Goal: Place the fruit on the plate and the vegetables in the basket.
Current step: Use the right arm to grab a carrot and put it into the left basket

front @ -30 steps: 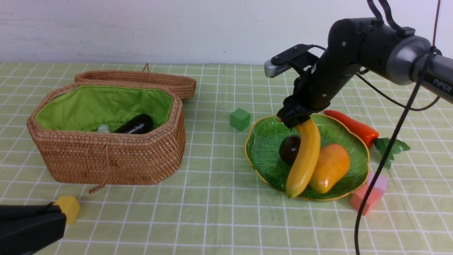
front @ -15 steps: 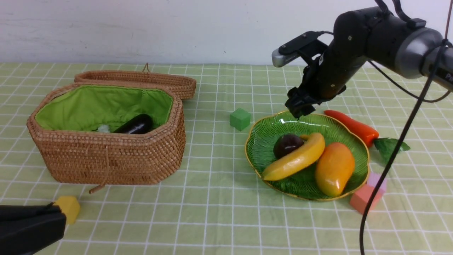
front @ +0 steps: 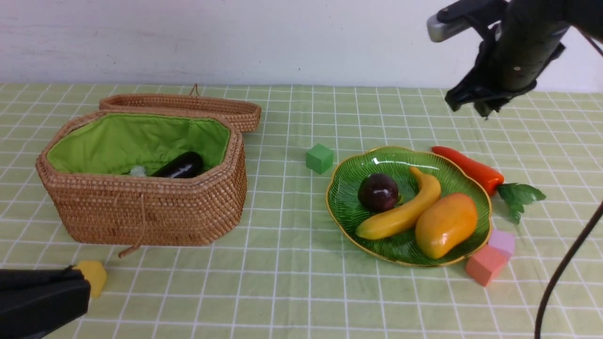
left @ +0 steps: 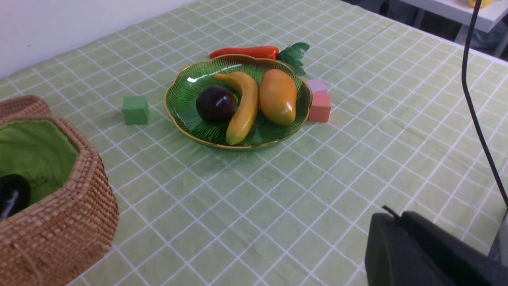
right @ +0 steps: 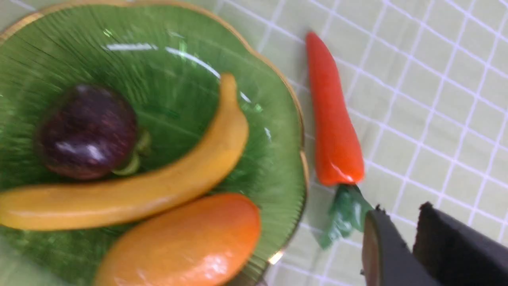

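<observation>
Checked cloth (front: 292, 282) in pale green with white grid lines covers the whole table, and a plain white wall (front: 235, 37) closes the far side. The right gripper (front: 471, 106) hangs in the air with nothing between its black jaws, which stand only a narrow gap apart. Below them and toward the robot lies the glossy orange-red carrot (front: 468, 168) with its green leaves, on the cloth just beside the plate (front: 346, 202). That plate, a ribbed leaf-shaped green glass dish with a gold rim, holds the long yellow banana (front: 405, 212), the plump orange mango (front: 445, 225) and the round dark purple fruit (front: 378, 192). Well to the left of the right jaws sits the woven rattan basket (front: 141, 212), lined in bright green cloth, its lid folded back; the shiny dark eggplant (front: 181, 165) lies inside. The left gripper (front: 85, 287) hangs high at the near edge, jaws closed and empty, its tip seen just beside a yellow block (front: 94, 275). A green cube (front: 319, 158) and pink blocks (front: 485, 266) lie near the plate.
</observation>
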